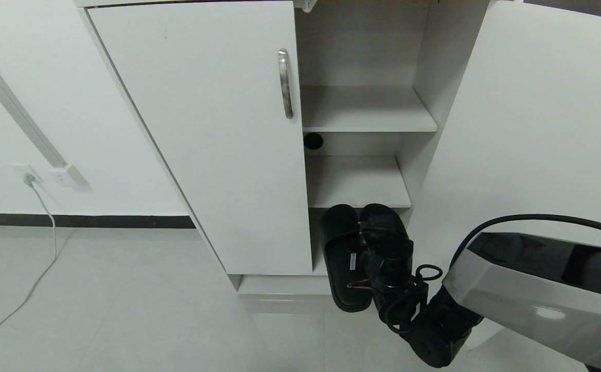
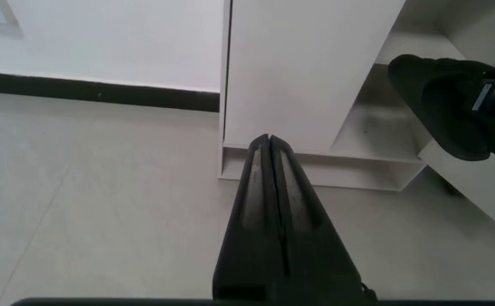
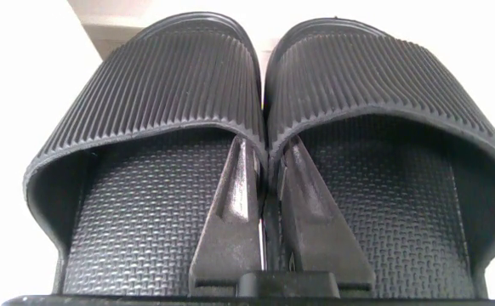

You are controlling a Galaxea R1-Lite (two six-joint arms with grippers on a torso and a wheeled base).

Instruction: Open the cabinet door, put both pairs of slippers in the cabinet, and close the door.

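A pair of black slippers (image 1: 349, 253) hangs side by side at the mouth of the white cabinet's lowest compartment (image 1: 317, 248), toes pointing in and heels out over the floor. My right gripper (image 1: 385, 253) is shut on them, its fingers (image 3: 230, 212) pinching the two inner edges together under the ribbed straps of the slippers (image 3: 162, 85). The cabinet's right door (image 1: 527, 119) stands open and the left door (image 1: 202, 129) is closed. My left gripper (image 2: 269, 140) is shut on nothing, low over the floor in front of the cabinet, with the slippers (image 2: 452, 102) farther off.
Two bare shelves (image 1: 362, 108) (image 1: 354, 181) sit above the lowest compartment, with a dark round hole (image 1: 313, 140) in the back panel. The closed door carries a metal handle (image 1: 285, 82). A grey cable (image 1: 42, 258) runs from a wall socket (image 1: 28, 178) across the tiled floor at the left.
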